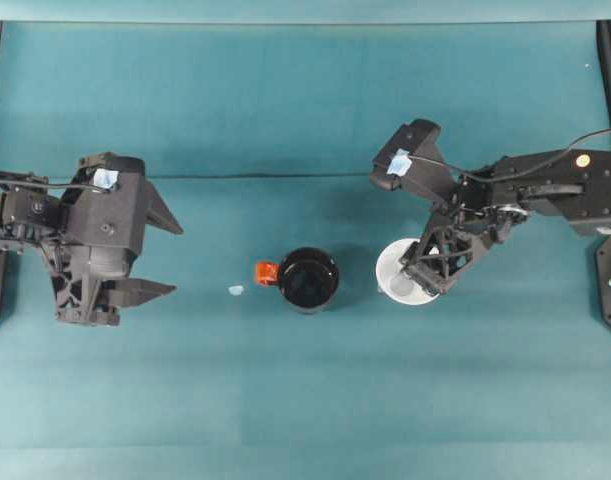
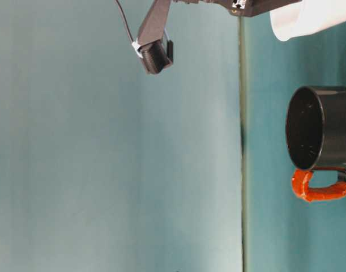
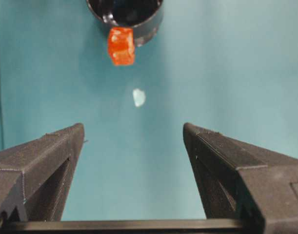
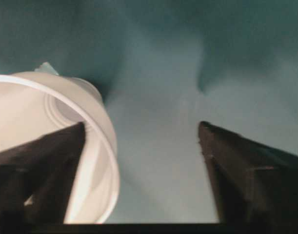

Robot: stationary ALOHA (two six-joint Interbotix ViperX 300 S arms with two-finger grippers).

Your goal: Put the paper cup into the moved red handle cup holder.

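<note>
Presently, I am straddling the paper cup [image 1: 403,268] rim with my spread right gripper [image 1: 426,278], one finger inside, nothing clamped; the red handle cup holder [image 1: 309,279] is waiting empty beside it, insertion remaining.

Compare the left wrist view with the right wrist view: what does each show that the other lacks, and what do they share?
Left wrist alone: the black holder with its orange-red handle pointing at the camera, a small pale scrap on the cloth, and the open left gripper over bare cloth. Right wrist alone: the white paper cup, one finger of the open right gripper inside its rim, the other outside. Shared: the teal cloth and spread dark fingers.
</note>
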